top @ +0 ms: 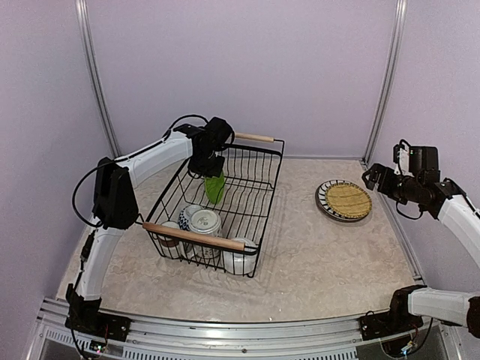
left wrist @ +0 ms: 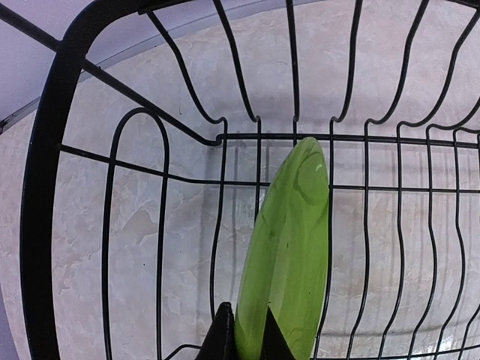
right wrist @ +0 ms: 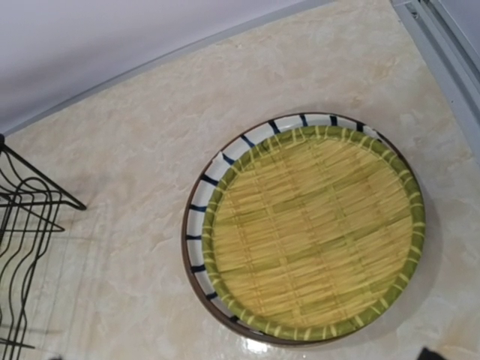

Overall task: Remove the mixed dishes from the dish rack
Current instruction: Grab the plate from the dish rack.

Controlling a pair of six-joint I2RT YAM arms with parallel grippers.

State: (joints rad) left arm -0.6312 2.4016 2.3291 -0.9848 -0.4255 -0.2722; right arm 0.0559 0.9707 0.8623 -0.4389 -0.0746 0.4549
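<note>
Beige marbled worktop (top: 300,259): I log a black wire rack (top: 259,169) left of centre, my left pincer (top: 211,171) clamped on the green plate (left wrist: 289,247) standing on edge at its far end. My right pincer (top: 373,178), spread wide and empty, hangs near two stacked plates (top: 344,201) further right.

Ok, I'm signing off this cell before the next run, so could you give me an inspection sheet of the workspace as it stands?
Surface: pale marbled table, no spills seen.
Job's things: green plate upright in the wire rack; bowl, brown mug and white mug at its near end; woven plate stacked on striped plate on the table.
Clutter: nothing seen.
Grippers: left gripper shut on the green plate's edge; right gripper open, empty, by the stacked plates.
Cables: black cable loops off the left arm, clear of the dishes.
Surroundings: lilac walls, metal posts.
</note>
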